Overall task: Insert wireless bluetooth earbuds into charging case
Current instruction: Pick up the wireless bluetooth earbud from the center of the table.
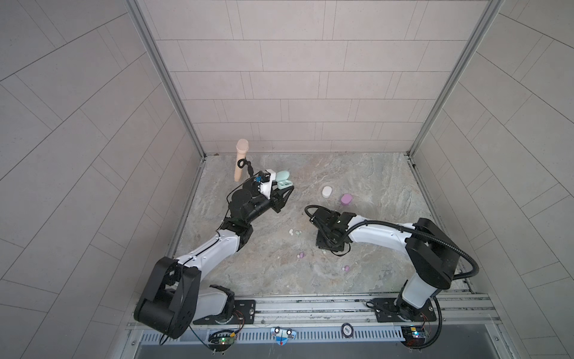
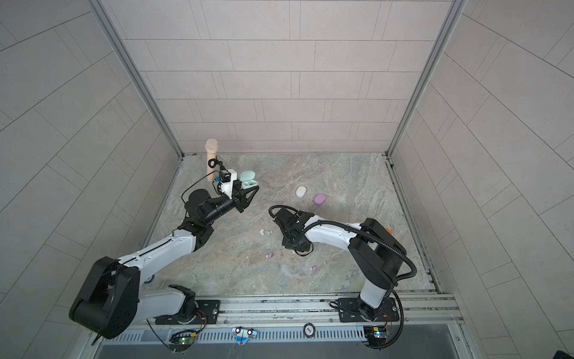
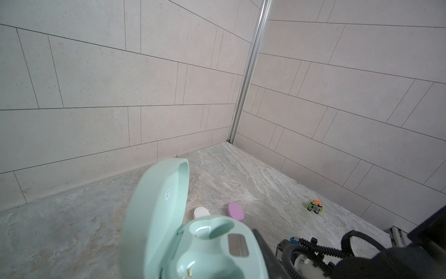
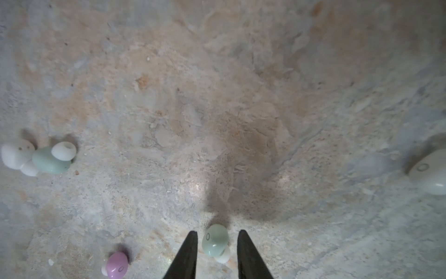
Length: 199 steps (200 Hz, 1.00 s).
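My left gripper (image 1: 286, 188) is raised and shut on an open mint green charging case (image 3: 193, 241), whose lid stands up and whose two sockets are empty. In the right wrist view my right gripper (image 4: 217, 238) points down at the table, open, with a mint earbud (image 4: 214, 241) between its fingers and a small gap on each side. A white and a mint earbud (image 4: 36, 157) lie touching each other further off. Two lilac earbuds (image 1: 300, 255) (image 1: 345, 268) lie on the table nearby. Another white earbud (image 4: 429, 174) shows only in the right wrist view.
A shut white case (image 1: 326, 191) and a shut lilac case (image 1: 346, 199) lie behind the right arm. A beige microphone (image 1: 240, 161) stands at the back left corner. A small toy car (image 3: 315, 207) sits near the right wall. Tiled walls close three sides.
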Available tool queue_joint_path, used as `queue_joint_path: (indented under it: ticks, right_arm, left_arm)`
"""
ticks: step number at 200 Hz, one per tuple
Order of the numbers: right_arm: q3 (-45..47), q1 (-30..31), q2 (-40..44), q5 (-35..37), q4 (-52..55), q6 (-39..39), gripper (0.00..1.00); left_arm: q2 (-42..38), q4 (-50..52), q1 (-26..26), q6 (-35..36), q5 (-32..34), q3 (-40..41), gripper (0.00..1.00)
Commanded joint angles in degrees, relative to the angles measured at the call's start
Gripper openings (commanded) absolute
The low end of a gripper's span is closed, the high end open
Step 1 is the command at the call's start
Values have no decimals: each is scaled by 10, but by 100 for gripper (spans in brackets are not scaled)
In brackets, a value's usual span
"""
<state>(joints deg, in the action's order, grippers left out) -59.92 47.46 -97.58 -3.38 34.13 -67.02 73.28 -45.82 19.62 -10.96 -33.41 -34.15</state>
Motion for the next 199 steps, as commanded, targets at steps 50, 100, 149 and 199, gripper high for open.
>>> queue_joint_path:
  ticks: [50, 100, 149, 199]
  right_arm:
    - [-39, 0, -42, -10, 63, -27, 29]
    - [-48, -2, -66, -31, 68, -27, 28]
    - [-45, -4, -77, -39, 71, -30, 25]
    - [-42, -6, -75, -36, 88, -30, 14]
  left_arm:
    - [-13, -12, -5, -5, -11, 1, 0]
    - [-11, -15, -6, -7, -10, 3, 1]
    - [-11, -17, -6, -6, -10, 4, 1]
    - [-14, -12, -6, -4, -9, 5, 1]
